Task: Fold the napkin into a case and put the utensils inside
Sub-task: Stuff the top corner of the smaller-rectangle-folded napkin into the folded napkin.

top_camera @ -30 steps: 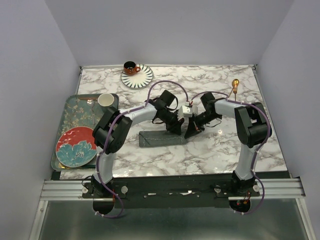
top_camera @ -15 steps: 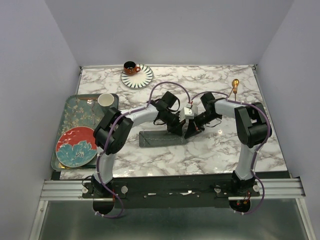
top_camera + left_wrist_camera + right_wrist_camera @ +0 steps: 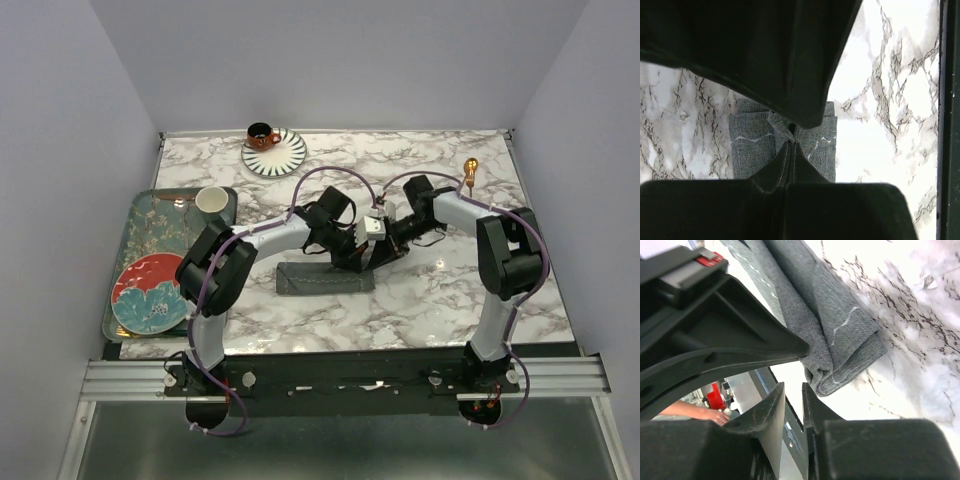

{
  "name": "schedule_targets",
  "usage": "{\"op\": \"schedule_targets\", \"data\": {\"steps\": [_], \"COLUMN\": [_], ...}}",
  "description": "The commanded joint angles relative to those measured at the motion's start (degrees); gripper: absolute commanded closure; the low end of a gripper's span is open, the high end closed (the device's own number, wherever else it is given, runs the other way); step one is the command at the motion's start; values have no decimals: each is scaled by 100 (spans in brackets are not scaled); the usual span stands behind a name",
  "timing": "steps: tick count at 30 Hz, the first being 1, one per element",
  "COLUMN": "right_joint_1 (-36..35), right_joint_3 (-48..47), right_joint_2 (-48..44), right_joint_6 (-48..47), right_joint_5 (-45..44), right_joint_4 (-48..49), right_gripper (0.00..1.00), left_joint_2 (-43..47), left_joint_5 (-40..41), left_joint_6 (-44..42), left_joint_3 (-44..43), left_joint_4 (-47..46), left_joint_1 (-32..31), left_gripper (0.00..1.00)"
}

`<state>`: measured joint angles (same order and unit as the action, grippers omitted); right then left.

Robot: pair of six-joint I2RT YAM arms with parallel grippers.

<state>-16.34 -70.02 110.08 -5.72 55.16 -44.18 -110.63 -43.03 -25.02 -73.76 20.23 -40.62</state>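
dark grey case, folded narrow, pale stitching

Work surface: white marble-pattern table, grey veining. Lying directly on it: dark grey case, a long narrow folded cloth, flat near centre, long axis left to right. Black-and-white striped saucer at the far edge, left of centre. One gold-copper utensil near the far right corner, rounded head toward the far edge. Patterned tray at the left edge.
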Motion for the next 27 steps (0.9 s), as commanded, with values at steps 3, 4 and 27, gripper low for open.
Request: {"op": "schedule_targets", "data": {"steps": [3,4,27], "right_joint_1": [105,113,-519], "right_joint_3": [-258,-258,-390], "right_joint_2": [-198,-180,417], "right_joint_6": [-62,8,484], "right_joint_5": [215,180,-875], "right_joint_4": [-240,-196,323], "right_gripper": [71,71,73], "left_joint_2": [393,419,973], "left_joint_5": [110,93,400], "left_joint_6": [146,137,901], "left_joint_3": [204,239,1047], "left_joint_4": [-318,-326,-827], "left_joint_1": [-25,-34,-271], "left_gripper": [100,100,100]}}
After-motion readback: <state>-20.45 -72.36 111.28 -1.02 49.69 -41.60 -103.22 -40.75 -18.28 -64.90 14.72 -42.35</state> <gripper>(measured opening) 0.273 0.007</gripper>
